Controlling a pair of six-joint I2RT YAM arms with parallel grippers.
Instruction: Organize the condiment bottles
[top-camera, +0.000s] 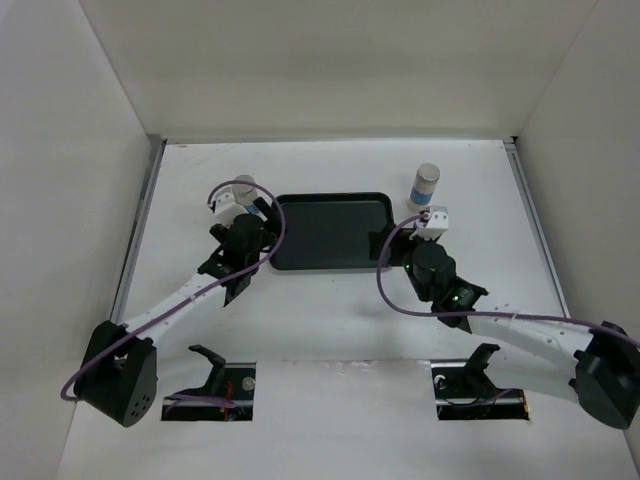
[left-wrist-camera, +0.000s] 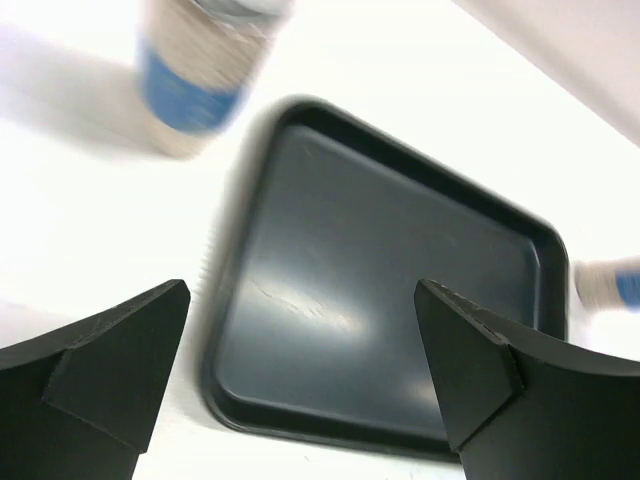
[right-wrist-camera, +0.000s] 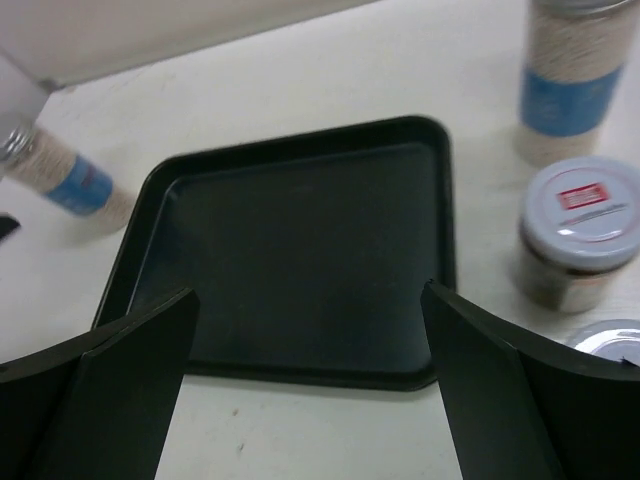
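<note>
The flat black rectangular tray (left-wrist-camera: 380, 280) looks like smooth, faintly scratched, semi-glossy plastic. The tall whitish blue-banded bottle (right-wrist-camera: 572, 85) appears matt and grainy; the short brown jar (right-wrist-camera: 578, 240) has a glossy pale lid.

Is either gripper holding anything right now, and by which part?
Nothing is held; left gripper and right gripper are both open and empty.

Robotics lab cell, white table (top-camera: 330, 320), plain white walls (top-camera: 330, 70), left arm (top-camera: 190, 295), right arm (top-camera: 520, 335)
</note>
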